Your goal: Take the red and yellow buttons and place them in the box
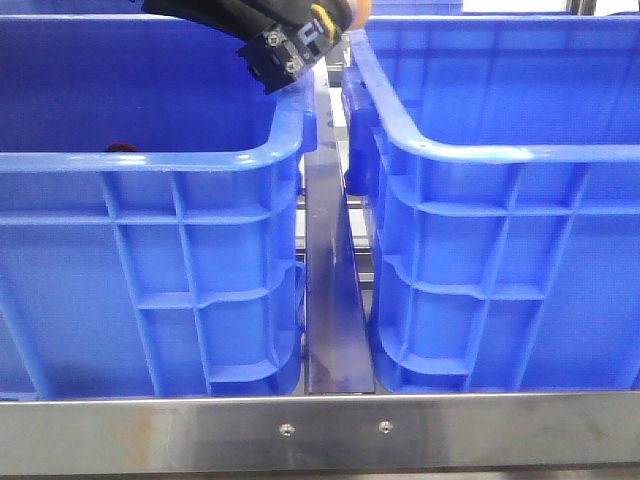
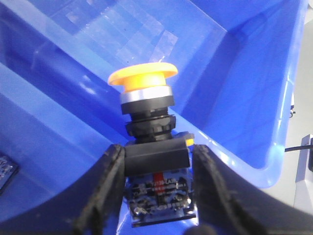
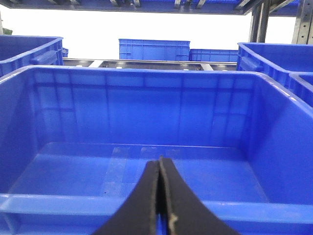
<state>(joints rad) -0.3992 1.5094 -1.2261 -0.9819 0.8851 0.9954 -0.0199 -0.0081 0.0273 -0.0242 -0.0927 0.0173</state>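
Note:
My left gripper is at the top of the front view, above the gap between the two crates. It is shut on the yellow button's black body. The yellow cap points away from the fingers, over a blue crate's inner corner, and shows at the top edge in the front view. A dark red bit, probably the red button, peeks over the left crate's front rim. The box, with a whitish patch on its rim, stands on the right. My right gripper is shut and empty above a crate's near rim.
The twin blue crate stands on the left, with a metal bar between the two crates. A steel table edge runs along the front. More blue crates stand farther back in the right wrist view.

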